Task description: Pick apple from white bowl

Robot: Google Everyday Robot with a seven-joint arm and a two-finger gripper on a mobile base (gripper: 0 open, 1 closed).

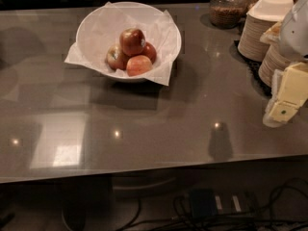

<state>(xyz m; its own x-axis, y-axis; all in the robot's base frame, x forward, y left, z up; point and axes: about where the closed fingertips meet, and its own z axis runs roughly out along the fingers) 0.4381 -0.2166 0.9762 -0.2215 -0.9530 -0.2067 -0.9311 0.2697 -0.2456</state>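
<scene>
A white bowl point(96, 28) lined with white paper sits at the back middle of the grey counter. Several red apples lie in it, the top one point(133, 41) resting on the others. My gripper point(284, 102) hangs at the right edge of the view, well to the right of the bowl and above the counter, holding nothing that I can see.
Stacks of paper plates point(257, 35) stand at the back right, close behind the gripper. A glass jar point(227, 6) with brown contents stands at the back. The counter's front edge point(154, 170) runs across the lower view, with cables on the floor below.
</scene>
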